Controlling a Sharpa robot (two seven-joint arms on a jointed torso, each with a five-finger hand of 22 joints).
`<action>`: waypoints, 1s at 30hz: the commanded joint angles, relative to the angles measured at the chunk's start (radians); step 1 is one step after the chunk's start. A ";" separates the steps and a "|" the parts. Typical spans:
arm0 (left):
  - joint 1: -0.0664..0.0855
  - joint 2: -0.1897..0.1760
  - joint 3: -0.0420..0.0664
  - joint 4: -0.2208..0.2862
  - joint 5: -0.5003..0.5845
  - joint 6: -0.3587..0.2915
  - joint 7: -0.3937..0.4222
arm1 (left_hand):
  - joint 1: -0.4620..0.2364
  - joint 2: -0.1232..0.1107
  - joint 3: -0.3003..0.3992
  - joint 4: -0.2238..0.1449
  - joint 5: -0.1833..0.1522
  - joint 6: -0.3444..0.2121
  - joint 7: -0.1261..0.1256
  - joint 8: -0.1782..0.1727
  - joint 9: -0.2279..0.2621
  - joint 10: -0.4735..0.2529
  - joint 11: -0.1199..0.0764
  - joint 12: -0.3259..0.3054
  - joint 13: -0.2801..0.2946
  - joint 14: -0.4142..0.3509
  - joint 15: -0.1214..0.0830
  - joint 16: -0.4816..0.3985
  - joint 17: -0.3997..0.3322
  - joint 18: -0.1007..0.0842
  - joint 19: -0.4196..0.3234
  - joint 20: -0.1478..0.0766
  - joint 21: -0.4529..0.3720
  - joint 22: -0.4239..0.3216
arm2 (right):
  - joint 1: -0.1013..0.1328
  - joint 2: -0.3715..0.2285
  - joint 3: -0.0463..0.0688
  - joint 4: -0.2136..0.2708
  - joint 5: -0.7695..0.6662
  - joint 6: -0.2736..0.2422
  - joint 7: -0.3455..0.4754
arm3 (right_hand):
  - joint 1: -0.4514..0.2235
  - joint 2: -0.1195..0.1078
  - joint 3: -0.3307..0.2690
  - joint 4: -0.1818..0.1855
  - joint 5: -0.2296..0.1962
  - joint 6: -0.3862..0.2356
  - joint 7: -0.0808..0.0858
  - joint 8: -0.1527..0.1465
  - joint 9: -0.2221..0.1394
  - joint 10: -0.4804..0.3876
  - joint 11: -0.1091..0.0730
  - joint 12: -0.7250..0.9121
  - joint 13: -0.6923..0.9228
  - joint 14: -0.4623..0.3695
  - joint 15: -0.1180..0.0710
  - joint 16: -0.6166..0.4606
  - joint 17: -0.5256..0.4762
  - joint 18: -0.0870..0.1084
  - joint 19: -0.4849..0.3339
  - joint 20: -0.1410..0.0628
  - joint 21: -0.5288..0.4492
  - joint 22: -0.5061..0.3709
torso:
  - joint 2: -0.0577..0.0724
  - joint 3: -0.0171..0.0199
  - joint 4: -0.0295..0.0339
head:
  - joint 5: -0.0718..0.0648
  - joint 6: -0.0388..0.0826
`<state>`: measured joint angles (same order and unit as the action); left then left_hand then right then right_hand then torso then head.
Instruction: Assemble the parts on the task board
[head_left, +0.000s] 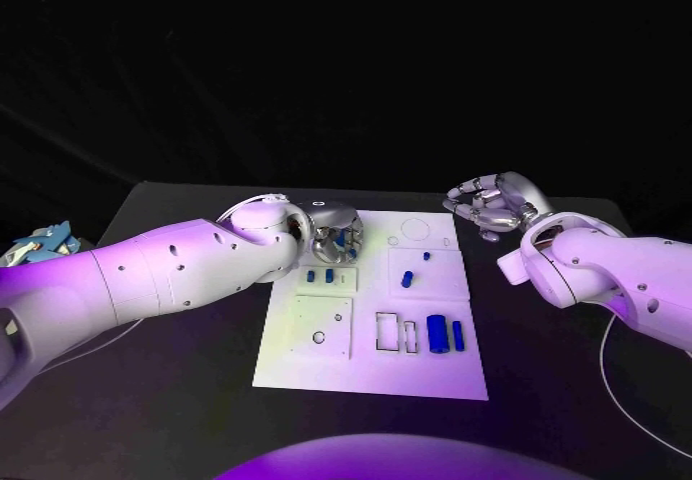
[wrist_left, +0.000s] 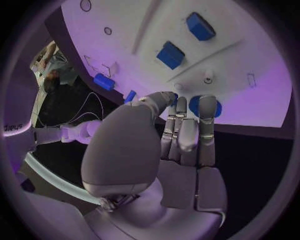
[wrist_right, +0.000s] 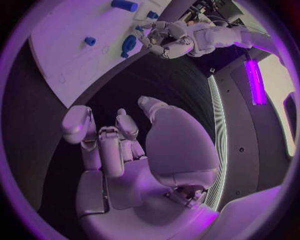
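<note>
The white task board (head_left: 375, 360) lies in the middle of the black table. Small blue parts sit on it: two short ones (head_left: 320, 274) in the upper left panel, two (head_left: 407, 279) in the middle panel, and two long ones (head_left: 446, 334) lower right. My left hand (head_left: 335, 236) is bent down over the board's far left corner. Its fingertips (wrist_left: 187, 117) reach a round blue part (wrist_left: 203, 106) at the board's edge; whether they grip it is hidden. My right hand (head_left: 492, 205) hovers off the board's far right corner, fingers loosely bent and holding nothing (wrist_right: 119, 145).
Rectangular slots (head_left: 387, 332) and a round hole (head_left: 319, 338) mark the board's near half; a ring outline (head_left: 415, 229) lies at its far edge. A blue-grey object (head_left: 36, 245) sits at the table's left edge. A thin cable (head_left: 620, 380) runs below my right arm.
</note>
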<state>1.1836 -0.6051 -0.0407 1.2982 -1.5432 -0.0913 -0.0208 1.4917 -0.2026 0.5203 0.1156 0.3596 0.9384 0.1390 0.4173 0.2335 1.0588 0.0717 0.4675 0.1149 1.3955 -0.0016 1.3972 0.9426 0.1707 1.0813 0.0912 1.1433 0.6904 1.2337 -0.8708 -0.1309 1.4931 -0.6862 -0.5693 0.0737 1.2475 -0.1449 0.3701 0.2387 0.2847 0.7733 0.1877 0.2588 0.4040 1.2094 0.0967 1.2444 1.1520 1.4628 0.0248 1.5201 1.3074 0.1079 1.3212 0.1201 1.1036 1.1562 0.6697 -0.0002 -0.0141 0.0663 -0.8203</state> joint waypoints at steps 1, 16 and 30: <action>0.000 -0.018 0.009 0.024 0.027 -0.037 0.012 | -0.016 -0.003 -0.001 -0.005 -0.003 0.008 0.001 -0.006 0.000 0.009 0.000 -0.009 -0.002 0.007 0.000 0.006 -0.003 -0.003 0.003 0.002 0.005 0.000 | -0.001 0.000 0.000 0.000 -0.004 0.005 0.009 | 0.001 0.011 0.002 0.005 0.004 -0.004 -0.005 0.007 -0.001 -0.001 -0.001 0.000 0.001 0.076 -0.007 -0.004 0.135 0.007 -0.005 0.000 -0.004 0.000 | -0.001 0.0002 0.0029 | 0.000 0.003; 0.000 -0.110 0.025 0.059 0.050 0.004 -0.012 | -0.039 -0.012 -0.008 -0.003 -0.003 0.013 -0.001 -0.014 0.001 0.017 0.000 -0.028 -0.007 0.006 0.001 0.004 -0.011 -0.002 -0.001 0.004 0.002 -0.004 | -0.003 -0.007 0.000 0.001 -0.004 0.005 0.008 | 0.001 0.011 0.002 0.005 0.004 -0.004 -0.005 0.007 -0.001 -0.001 -0.001 0.000 0.001 0.076 -0.007 -0.004 0.135 0.007 -0.005 0.000 -0.004 0.000 | 0.002 -0.0004 0.0009 | 0.004 0.006; -0.009 -0.123 0.025 0.053 0.052 0.039 -0.030 | -0.043 -0.014 -0.009 -0.003 -0.003 0.015 -0.001 -0.016 0.002 0.018 0.000 -0.034 -0.009 0.005 0.001 0.003 -0.015 -0.002 -0.002 0.004 0.000 -0.006 | -0.003 -0.006 0.000 0.001 -0.004 0.005 0.008 | 0.001 0.011 0.001 0.007 0.003 -0.003 -0.006 0.009 -0.002 -0.001 -0.001 0.000 0.000 0.076 -0.007 -0.004 0.135 0.007 -0.005 -0.001 -0.006 -0.001 | 0.002 0.0009 -0.0026 | 0.010 0.004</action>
<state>1.1757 -0.7300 -0.0164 1.3505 -1.4993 -0.0808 -0.0403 1.4548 -0.2160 0.5174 0.1129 0.3596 0.9460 0.1393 0.4080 0.2345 1.0725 0.0716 0.4372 0.1070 1.3955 -0.0016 1.3971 0.9287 0.1707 1.0812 0.0912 1.1433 0.6854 1.2315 -0.8770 -0.1309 1.4933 -0.6861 -0.5692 0.0742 1.2475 -0.1449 0.3701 0.2387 0.2847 0.7733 0.1877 0.2666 0.4030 1.2094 0.0967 1.2444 1.1521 1.4628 0.0248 1.5201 1.3073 0.1078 1.3213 0.1201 1.1036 1.1563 0.6715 0.0001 -0.0158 0.0759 -0.8167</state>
